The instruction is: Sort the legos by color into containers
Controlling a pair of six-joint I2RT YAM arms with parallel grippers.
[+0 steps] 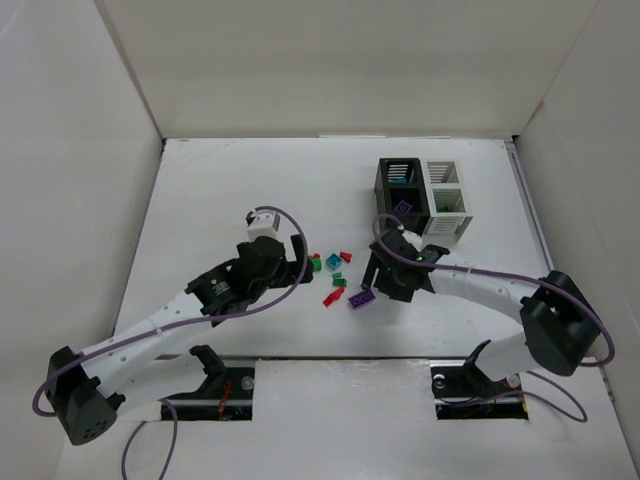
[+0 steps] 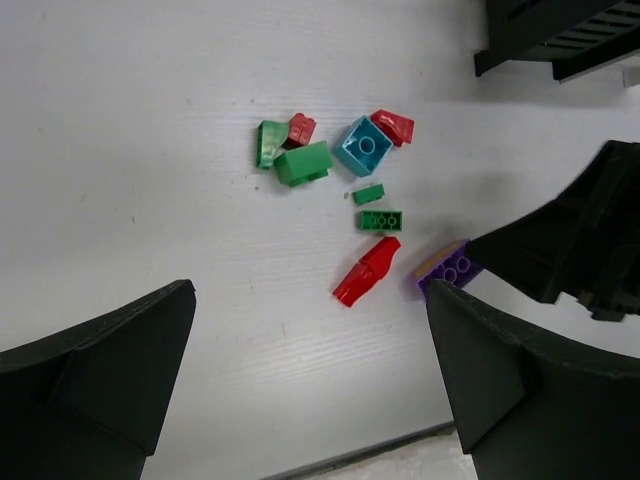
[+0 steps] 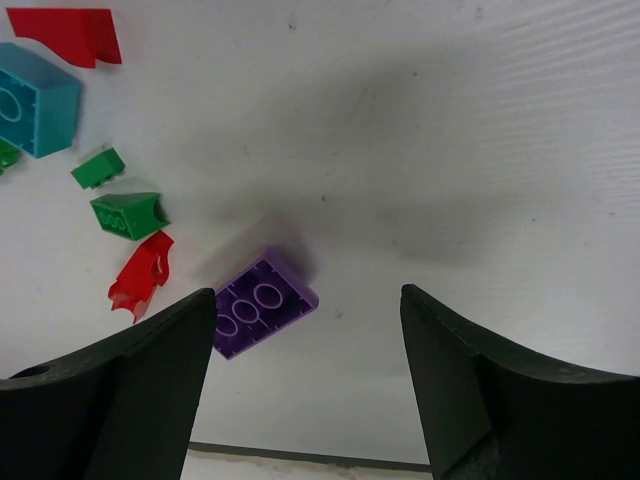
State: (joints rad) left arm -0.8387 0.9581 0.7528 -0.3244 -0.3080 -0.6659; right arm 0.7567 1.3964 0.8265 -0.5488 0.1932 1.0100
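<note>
left gripper (image 1: 303, 262) sits left of centre in the top view; claw at full width, nothing in it; its wrist view shows a red piece on the table (image 2: 150, 100) between the fingertips (image 2: 100, 370).

legos (image 1: 335, 275) are scattered mid-frame between the two arms, all still on the table; wrist view shows two green bricks (image 2: 290, 155) bunched with a red one (image 2: 300, 128), then a teal brick (image 2: 362, 146) touching a second red (image 2: 393, 125); below those are two small greens (image 2: 375, 208) and a red slope piece (image 2: 367, 270).

purple brick (image 1: 362, 297) lies at the right edge of the pile, flat, studs down, skewed to the jaw line.

right gripper (image 1: 383, 283) hovers just right of it; claw moderately wide and empty; in its wrist view the brick (image 3: 262, 302) sits hard by the frame-left finger (image 3: 110, 390), not centred in the gap.

black bin (image 1: 402, 185) and white bin (image 1: 447, 195) stand joined, upper right; something purple shows in the black one's nearer cell; can't make out the rest.

my read: step in hand is the pick on the purple brick, right arm; sorting is early, since most pieces are unsorted.

next move needs:
- shift toward frame-left to centre the brick
- rotate the wrist to square up on its faces
- descend, then close
- risk: the finger lands on top and flicks it

left arm has tight pickings; the greens and red touch, so it must single one out.
</note>
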